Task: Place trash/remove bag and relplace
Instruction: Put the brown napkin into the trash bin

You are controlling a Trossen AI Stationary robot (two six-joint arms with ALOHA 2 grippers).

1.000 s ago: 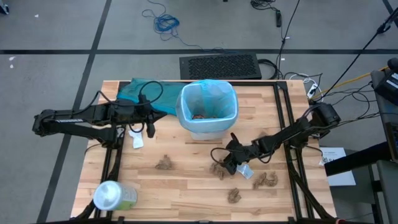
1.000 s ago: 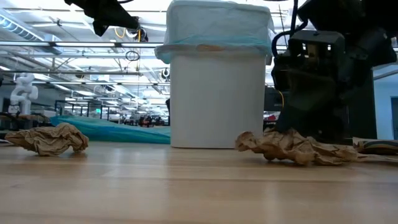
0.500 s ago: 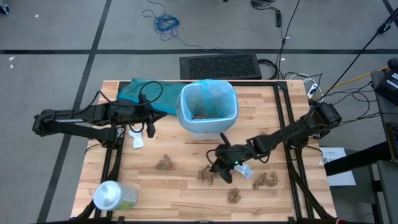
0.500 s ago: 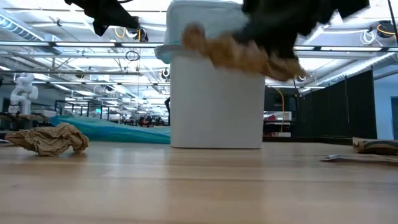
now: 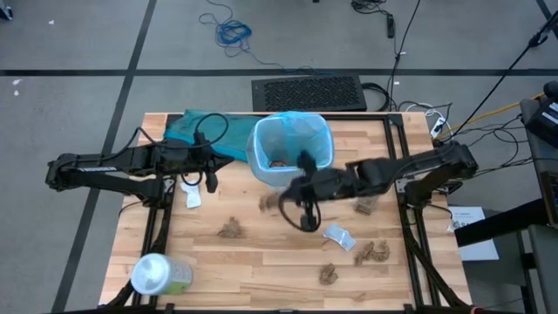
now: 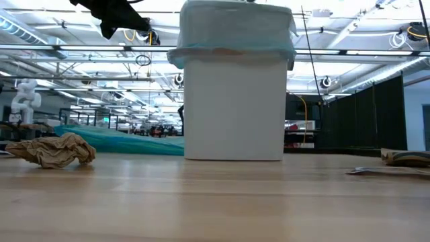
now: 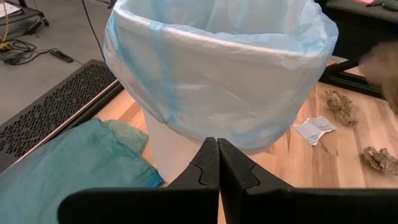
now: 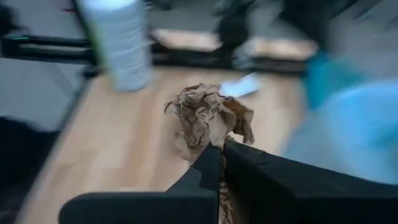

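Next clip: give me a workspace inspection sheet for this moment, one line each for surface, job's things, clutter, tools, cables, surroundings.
Surface: wooden table.
Job's things: light-blue bag lining the white bin; brown paper wads loose on the table.
Clutter: teal bag, pale-green container, white scrap.
Tools: right tool shut on a brown wad, near the bin; left tool shut, holding nothing, beside the bin.
Cables: blue coil on the floor.
Surroundings: large hall behind.

My right gripper [image 5: 277,202], pinching a crumpled brown paper wad [image 8: 210,117], hangs at seven o'clock of the white bin with the thin translucent liner [image 5: 291,150]; my left gripper [image 5: 210,179] sits at nine o'clock.
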